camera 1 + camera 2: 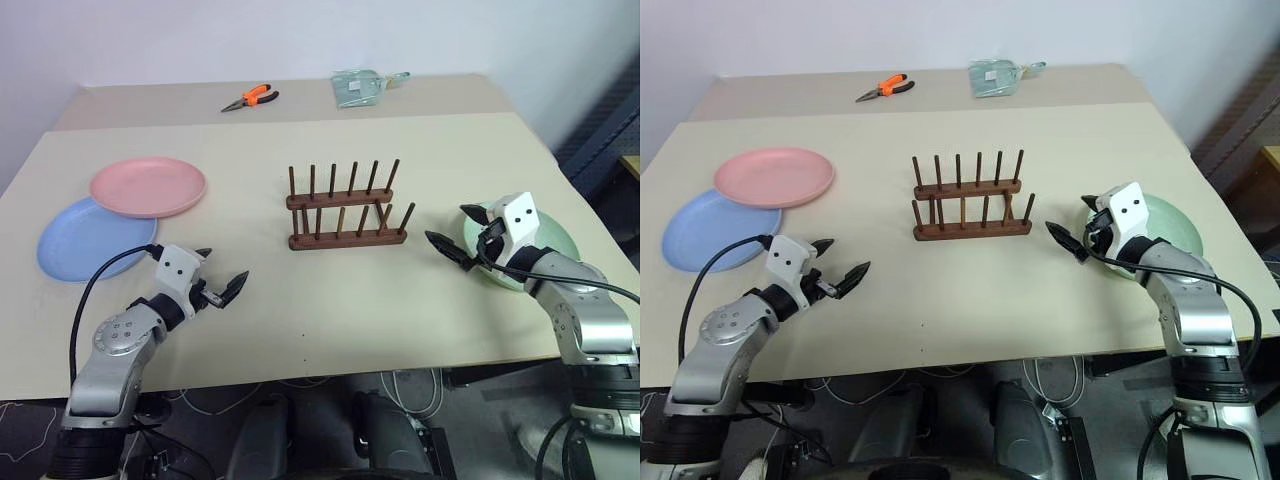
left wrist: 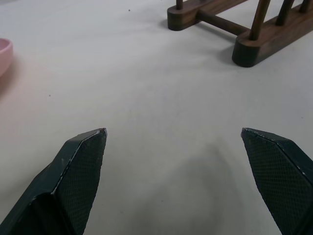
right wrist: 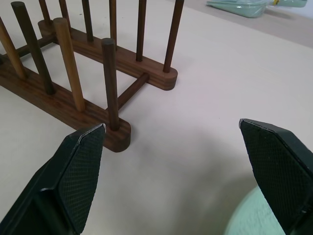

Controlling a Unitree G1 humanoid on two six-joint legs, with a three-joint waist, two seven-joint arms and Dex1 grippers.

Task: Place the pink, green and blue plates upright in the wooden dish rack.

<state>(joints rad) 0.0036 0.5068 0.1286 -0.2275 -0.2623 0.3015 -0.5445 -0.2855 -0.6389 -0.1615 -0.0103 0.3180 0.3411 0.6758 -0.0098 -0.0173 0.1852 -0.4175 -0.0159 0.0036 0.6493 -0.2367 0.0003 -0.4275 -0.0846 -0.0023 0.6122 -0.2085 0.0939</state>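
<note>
Both arms reach low over the desk (image 1: 330, 310), the left pincer (image 1: 222, 270) and right pincer (image 1: 457, 232) each spread wide and empty. The wooden dish rack (image 1: 345, 212) stands mid-desk with nothing in it. Three plates lie flat: pink plate (image 1: 148, 186) overlapping blue plate (image 1: 85, 240), green plate (image 1: 545, 240) under the right arm

An empty wooden dish rack (image 1: 970, 198) stands mid-surface (image 1: 940, 290); pink plate (image 1: 774, 176) overlaps blue plate (image 1: 710, 232) at left, green plate (image 1: 1170, 232) at right, both end effectors gaping.
</note>
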